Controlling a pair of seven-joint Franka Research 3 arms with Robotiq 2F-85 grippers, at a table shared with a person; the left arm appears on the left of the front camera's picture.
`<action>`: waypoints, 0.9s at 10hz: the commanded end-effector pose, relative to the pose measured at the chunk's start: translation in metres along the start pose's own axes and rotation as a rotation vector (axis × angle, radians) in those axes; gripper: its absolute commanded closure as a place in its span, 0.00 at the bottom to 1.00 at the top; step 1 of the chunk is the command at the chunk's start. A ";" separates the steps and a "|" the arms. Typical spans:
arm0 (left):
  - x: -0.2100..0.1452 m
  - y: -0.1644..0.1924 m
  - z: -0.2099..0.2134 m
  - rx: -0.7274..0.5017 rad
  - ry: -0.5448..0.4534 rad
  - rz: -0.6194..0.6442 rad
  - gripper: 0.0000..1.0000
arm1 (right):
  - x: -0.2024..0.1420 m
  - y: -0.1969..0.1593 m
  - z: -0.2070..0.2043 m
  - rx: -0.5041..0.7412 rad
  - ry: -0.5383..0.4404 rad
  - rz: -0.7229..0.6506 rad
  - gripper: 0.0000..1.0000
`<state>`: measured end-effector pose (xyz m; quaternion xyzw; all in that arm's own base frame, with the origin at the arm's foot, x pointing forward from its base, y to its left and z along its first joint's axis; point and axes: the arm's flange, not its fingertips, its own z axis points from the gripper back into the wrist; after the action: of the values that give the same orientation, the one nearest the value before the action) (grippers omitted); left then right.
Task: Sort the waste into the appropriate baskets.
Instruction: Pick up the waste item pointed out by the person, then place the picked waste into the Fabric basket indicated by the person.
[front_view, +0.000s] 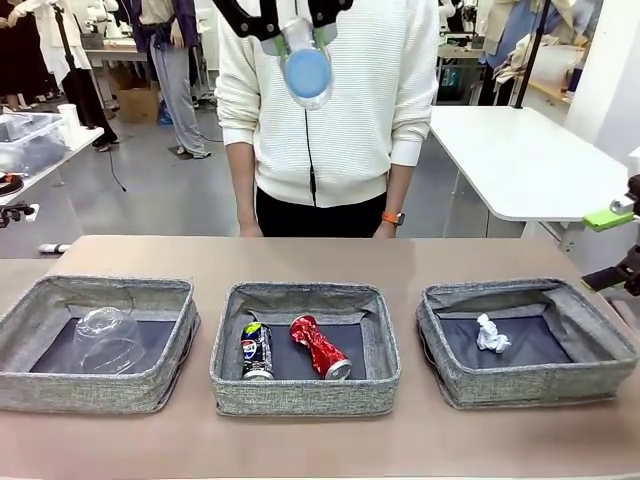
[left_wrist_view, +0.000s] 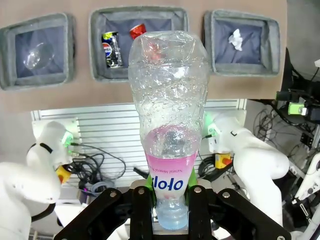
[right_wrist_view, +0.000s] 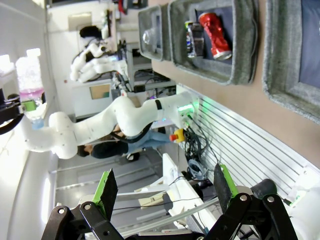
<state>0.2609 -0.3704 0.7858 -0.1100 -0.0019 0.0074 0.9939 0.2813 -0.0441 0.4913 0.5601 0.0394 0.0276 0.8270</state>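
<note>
Because the left tool (left_wrist_view: 169, 200) was clamped only on the neck of the clear blue-capped bottle (left_wrist_view: 167, 120), held high above the surface (front_view: 320, 440), a release there risked missing the left basket (front_view: 95, 345) holding the plastic cup (front_view: 108, 340); the right tool (right_wrist_view: 165, 190) stood apart, empty.

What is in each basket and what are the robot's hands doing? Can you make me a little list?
left basket: clear plastic cup
middle basket: dark can and red can, lying side by side
right basket: crumpled paper ball
left tool: shut on the bottle, held high above the baskets
right tool: open, holding nothing, off to the right side
person: standing at the far side of the table
</note>
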 end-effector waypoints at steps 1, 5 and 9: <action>-0.001 0.004 0.002 0.003 -0.013 -0.009 0.78 | 0.000 0.002 0.001 0.016 0.002 0.010 0.00; -0.001 0.004 0.002 0.003 -0.013 -0.009 0.78 | 0.000 0.002 0.001 0.016 0.002 0.010 0.00; -0.001 0.004 0.002 0.003 -0.013 -0.009 0.78 | 0.000 0.002 0.001 0.016 0.002 0.010 0.00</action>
<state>0.2604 -0.3695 0.7868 -0.1114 -0.0014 0.0059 0.9938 0.2813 -0.0441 0.4913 0.5601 0.0394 0.0275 0.8270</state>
